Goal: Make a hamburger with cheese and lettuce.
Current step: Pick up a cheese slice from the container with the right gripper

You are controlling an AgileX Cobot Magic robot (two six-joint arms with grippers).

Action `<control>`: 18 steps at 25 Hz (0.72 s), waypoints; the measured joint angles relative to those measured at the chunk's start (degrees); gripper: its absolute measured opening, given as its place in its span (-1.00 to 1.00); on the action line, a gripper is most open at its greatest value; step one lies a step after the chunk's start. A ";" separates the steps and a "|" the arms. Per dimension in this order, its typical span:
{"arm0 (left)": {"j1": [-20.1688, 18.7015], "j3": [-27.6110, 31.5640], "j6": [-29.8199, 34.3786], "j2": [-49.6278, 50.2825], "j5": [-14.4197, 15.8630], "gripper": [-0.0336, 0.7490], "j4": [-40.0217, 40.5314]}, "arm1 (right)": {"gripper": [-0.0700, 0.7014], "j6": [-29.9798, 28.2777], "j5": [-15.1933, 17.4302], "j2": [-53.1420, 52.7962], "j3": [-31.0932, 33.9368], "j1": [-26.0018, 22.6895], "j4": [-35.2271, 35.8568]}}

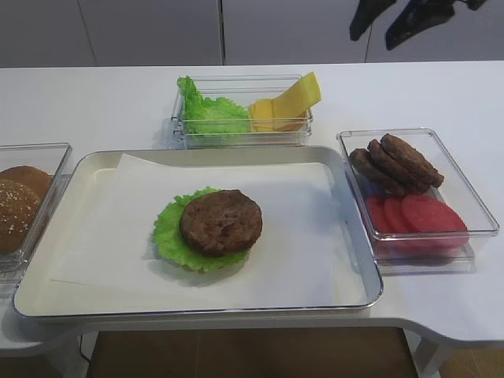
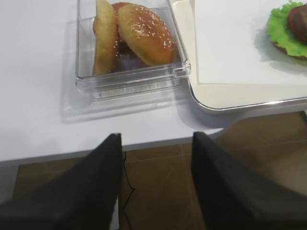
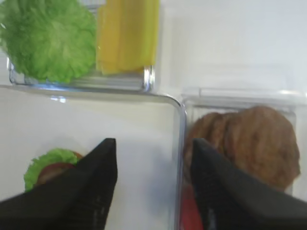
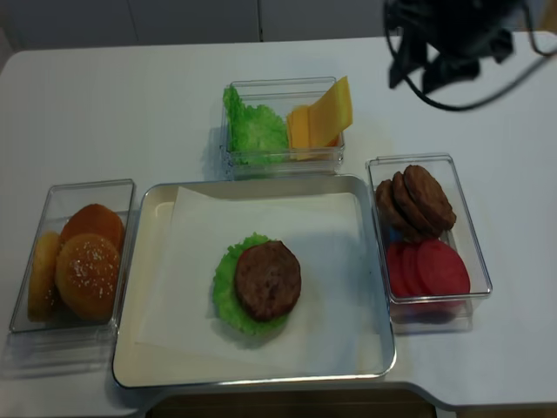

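The hamburger [image 1: 220, 223], a brown patty on the ruffled lettuce [image 1: 169, 228], sits near the middle of the white paper [image 1: 299, 228] lining the metal tray [image 1: 358, 303]. At twelve o'clock from the tray a clear box [image 1: 183, 130] holds spare green leaves [image 1: 211, 116] on its left and yellow cheese slices on its right, the topmost cheese [image 1: 298, 94] leaning up over the rim. At three o'clock from the tray another clear box [image 1: 472, 206] holds overlapping bare patties [image 1: 396, 163] at the far end and red tomato slices [image 1: 417, 215] at the near end. At nine o'clock a third box [image 4: 26, 261] holds sesame buns [image 4: 87, 272].

The right gripper [image 3: 152, 158] hangs high above the surface [image 1: 102, 98], its fingers [image 3: 103, 163] spread wide and holding nothing; through them the tray corner and the patty box show below. The left gripper [image 2: 156, 148] hovers off the near edge of the surface, at six o'clock from the bun box, fingers [image 2: 108, 158] likewise apart and empty.
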 joint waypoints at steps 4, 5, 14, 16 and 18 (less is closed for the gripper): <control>0.00 0.00 0.00 0.00 0.00 -0.01 0.00 | 0.20 -0.80 -0.12 8.65 -9.06 0.36 1.84; 0.00 0.00 0.00 0.00 0.00 -0.01 0.00 | 0.20 -1.09 -0.12 10.34 -10.89 0.36 2.25; 0.00 0.00 0.00 0.00 0.00 -0.01 0.00 | 0.20 -2.36 -0.23 22.97 -21.53 0.36 3.33; 0.00 0.00 0.00 0.00 0.00 -0.01 0.00 | 0.20 -2.36 -0.23 24.64 -22.88 0.36 3.33; 0.00 0.00 0.00 0.00 0.00 -0.01 0.00 | 0.20 -2.47 -0.23 26.31 -24.03 0.36 3.33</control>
